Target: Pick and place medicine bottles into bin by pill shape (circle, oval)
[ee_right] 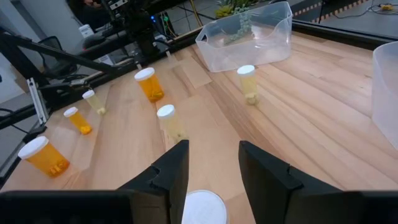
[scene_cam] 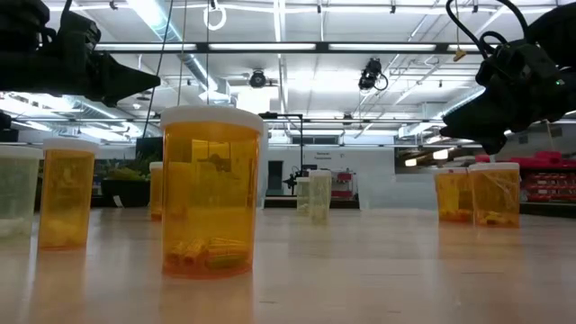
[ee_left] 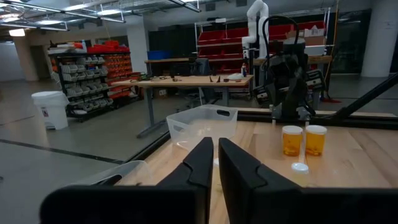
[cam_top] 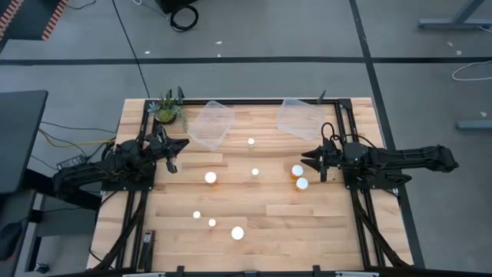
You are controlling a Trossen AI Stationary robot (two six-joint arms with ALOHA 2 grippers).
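Medicine bottles (cam_top: 211,178) stand scattered near two bins (cam_top: 210,125) and plant (cam_top: 166,108).

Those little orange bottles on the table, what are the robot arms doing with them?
Nothing is being held right now. Eight medicine bottles stand scattered on the wooden table, and both clear bins at the far edge look empty. The left tool is shut, near the potted plant. The right tool hovers beside two bottles.
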